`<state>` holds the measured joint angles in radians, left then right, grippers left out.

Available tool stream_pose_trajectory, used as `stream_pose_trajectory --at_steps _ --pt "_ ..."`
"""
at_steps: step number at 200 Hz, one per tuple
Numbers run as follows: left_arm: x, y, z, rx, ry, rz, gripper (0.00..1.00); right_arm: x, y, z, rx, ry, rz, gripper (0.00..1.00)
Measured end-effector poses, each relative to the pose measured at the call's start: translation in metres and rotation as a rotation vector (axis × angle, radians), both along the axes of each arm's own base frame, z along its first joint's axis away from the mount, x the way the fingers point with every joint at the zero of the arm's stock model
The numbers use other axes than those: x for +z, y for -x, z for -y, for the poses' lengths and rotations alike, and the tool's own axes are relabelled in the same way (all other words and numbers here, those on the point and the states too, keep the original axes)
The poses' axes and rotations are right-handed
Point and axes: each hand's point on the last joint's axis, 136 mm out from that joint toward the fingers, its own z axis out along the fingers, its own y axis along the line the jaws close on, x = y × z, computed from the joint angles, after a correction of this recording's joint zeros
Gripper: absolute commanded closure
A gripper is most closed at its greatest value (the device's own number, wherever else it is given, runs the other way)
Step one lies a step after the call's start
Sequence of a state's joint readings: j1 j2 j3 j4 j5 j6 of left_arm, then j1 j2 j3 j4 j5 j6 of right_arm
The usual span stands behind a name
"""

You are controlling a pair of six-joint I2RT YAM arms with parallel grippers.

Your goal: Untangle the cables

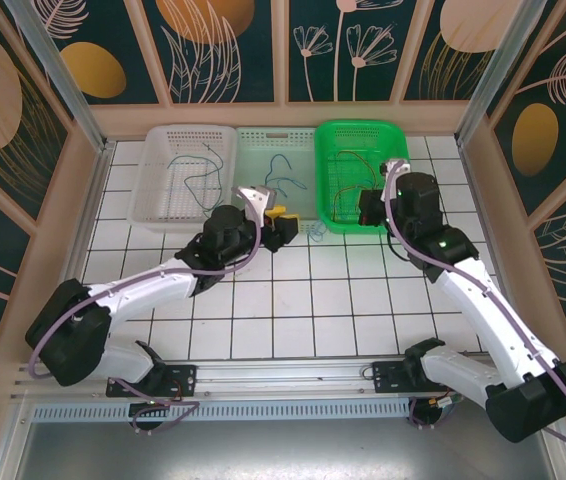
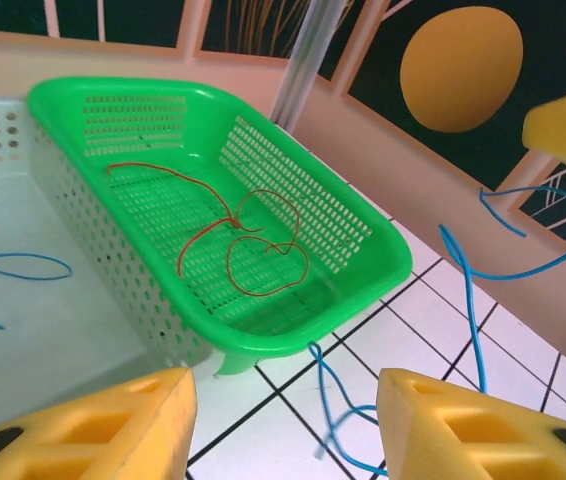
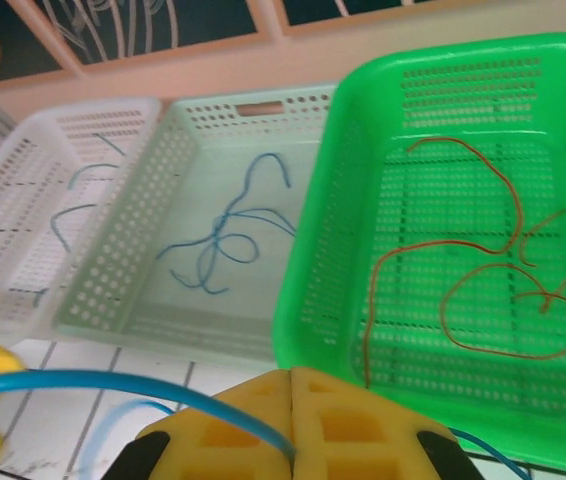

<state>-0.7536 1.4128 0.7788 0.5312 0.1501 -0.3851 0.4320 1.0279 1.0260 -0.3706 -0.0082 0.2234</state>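
Observation:
A thin blue cable (image 3: pixel 113 385) runs left from my right gripper (image 3: pixel 293 378), whose yellow fingers are shut on it above the front of the green basket (image 3: pixel 323 250). From the left wrist, that blue cable (image 2: pixel 468 300) hangs down to the tiles and loops between the fingers of my left gripper (image 2: pixel 285 405), which stands open and clear of it. Red cables (image 2: pixel 253 250) lie in the green basket (image 2: pixel 293 335). More blue cables (image 3: pixel 223 245) lie in the pale middle basket (image 3: pixel 133 250), and teal ones (image 1: pixel 201 180) in the white basket (image 1: pixel 153 180). From above, my left gripper (image 1: pixel 281 226) and right gripper (image 1: pixel 365 210) face each other.
The three baskets stand side by side against the back wall (image 1: pixel 283 118). White tiled floor (image 1: pixel 303 310) lies in front of them. A metal post (image 2: pixel 308 50) rises behind the green basket.

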Motion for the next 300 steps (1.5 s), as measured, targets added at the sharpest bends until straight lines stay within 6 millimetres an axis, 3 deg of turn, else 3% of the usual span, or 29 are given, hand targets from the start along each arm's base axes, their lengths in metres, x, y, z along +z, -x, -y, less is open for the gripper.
stream_pose_trajectory --at_steps 52,107,138,192,230,266,300 --pt "0.009 -0.002 0.014 -0.043 0.084 -0.015 0.49 0.027 0.0 -0.032 0.09 -0.047 0.028 1.0" --pt "0.026 -0.003 0.032 -0.117 0.147 0.02 0.49 0.039 -0.001 -0.043 0.129 -0.076 0.034 1.0" --pt "0.02 -0.008 0.037 -0.107 0.138 0.013 0.48 0.053 0.0 -0.048 0.161 -0.1 0.055 1.0" --pt "0.023 -0.025 0.025 0.019 0.184 -0.009 0.41 0.077 0.005 -0.056 0.213 -0.142 0.095 1.0" --pt "0.029 -0.03 0.02 0.063 0.244 -0.02 0.36 0.08 0.007 -0.058 0.222 -0.15 0.097 1.0" --pt "0.022 -0.021 0.004 0.097 0.288 -0.019 0.32 0.082 0.005 -0.058 0.218 -0.15 0.102 1.0" --pt "0.047 -0.01 -0.013 0.113 0.362 0.045 0.29 0.075 0.0 -0.06 0.21 -0.147 0.08 1.0"
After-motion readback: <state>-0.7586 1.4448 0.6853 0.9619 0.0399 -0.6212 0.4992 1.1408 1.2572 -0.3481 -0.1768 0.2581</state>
